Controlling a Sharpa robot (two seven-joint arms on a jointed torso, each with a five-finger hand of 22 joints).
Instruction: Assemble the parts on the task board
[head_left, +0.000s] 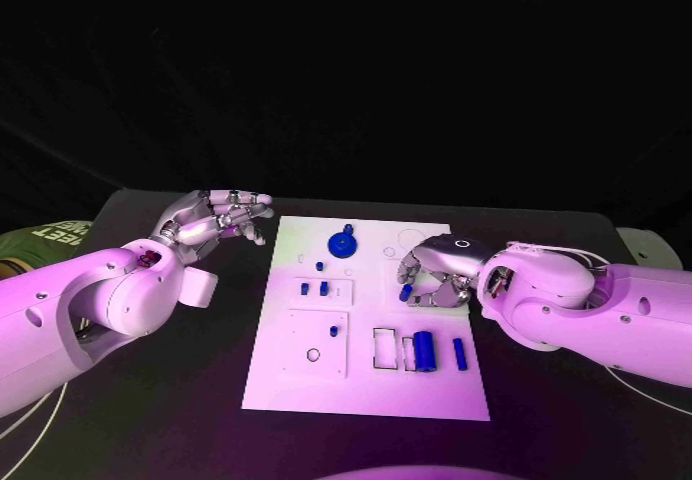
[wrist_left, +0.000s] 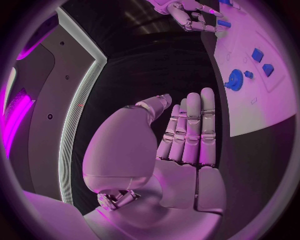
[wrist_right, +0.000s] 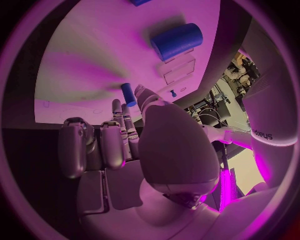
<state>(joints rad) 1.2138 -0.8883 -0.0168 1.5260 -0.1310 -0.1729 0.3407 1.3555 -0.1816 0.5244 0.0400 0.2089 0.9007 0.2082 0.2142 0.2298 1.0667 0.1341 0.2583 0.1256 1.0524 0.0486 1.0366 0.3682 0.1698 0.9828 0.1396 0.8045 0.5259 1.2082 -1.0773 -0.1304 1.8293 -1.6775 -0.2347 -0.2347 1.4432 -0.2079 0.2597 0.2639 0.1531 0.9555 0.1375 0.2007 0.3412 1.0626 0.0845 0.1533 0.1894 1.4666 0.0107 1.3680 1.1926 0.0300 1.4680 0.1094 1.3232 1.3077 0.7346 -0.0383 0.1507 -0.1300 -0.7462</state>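
Right hand (head_left: 437, 268) over task board (head_left: 289, 385) near its right edge, reaching for small blue peg (wrist_right: 128, 93), long axis along the fingers. Left hand (head_left: 216, 222) off the board's left edge, fingers apart, holding nothing. "sharpa" readable on right wrist.

Left arm reaching in low, bent at the elbow, wrist raised. Left hand (head_left: 214, 222) hovering off the board's left edge, fingers (wrist_left: 190, 127) straight and side by side, thumb apart, palm bare. Right arm stretched across from the other side. Right hand (head_left: 437, 270) over the board, knuckles up, fingers (wrist_right: 128, 125) curled downward, reaching for a small blue peg (wrist_right: 128, 94).
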